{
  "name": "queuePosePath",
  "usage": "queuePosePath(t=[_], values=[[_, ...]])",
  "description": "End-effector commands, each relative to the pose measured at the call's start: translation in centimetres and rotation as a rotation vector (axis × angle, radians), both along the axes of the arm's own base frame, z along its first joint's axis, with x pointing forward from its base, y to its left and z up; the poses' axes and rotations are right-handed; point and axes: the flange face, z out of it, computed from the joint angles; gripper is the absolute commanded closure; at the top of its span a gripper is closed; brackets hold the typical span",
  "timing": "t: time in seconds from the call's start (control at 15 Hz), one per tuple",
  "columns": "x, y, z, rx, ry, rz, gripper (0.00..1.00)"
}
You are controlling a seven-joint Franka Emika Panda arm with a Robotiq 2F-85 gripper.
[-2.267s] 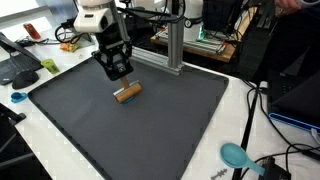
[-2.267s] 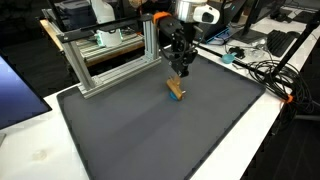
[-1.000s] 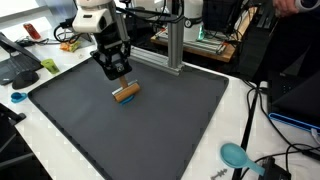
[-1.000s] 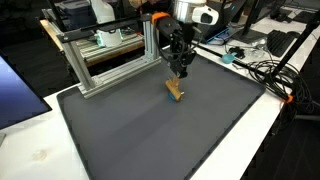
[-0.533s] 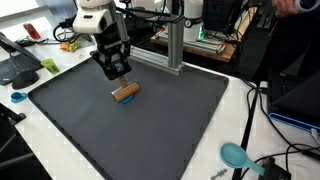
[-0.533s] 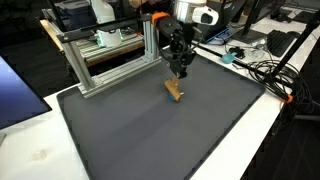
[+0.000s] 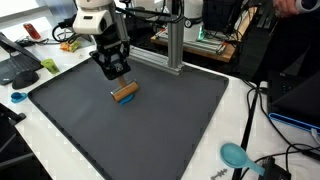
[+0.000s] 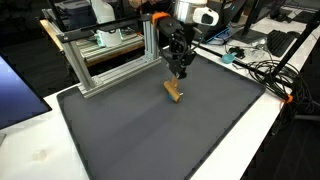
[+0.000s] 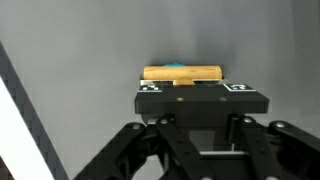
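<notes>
— Wood, that little roller (image 7: 125, 92): where was it?

— Over the dark grey mat (image 7: 150, 135), toward its far side, held by its handle, with a bit of blue-green showing at its edge. The fingers (image 7: 118, 71) were closed around its handle. Seen in an exterior view, the roller sat at about five o'clock from their tips.

— Were they gripping anything?

— Yes. They were closed on the roller's handle.

— So how would a grasp like that have been done well?

— My judgement: spread them before any descent, since clenched tips would only have shoved the roller across the mat. Then centre over its handle and straddle the short width, not the length. In the wrist view the roller was level at twelve o'clock, so little twisting seemed needed. The metal frame (image 8: 110, 62), at nine o'clock from them, stood well apart.
</notes>
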Motion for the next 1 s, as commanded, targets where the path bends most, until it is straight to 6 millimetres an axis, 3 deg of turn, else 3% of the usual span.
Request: queuePosePath(t=[0.0, 0.93], values=[[0.19, -2.39, -5.3, -0.077, 0.066, 0.003, 0.78], [0.49, -2.33, -5.54, -0.097, 0.079, 0.022, 0.78]])
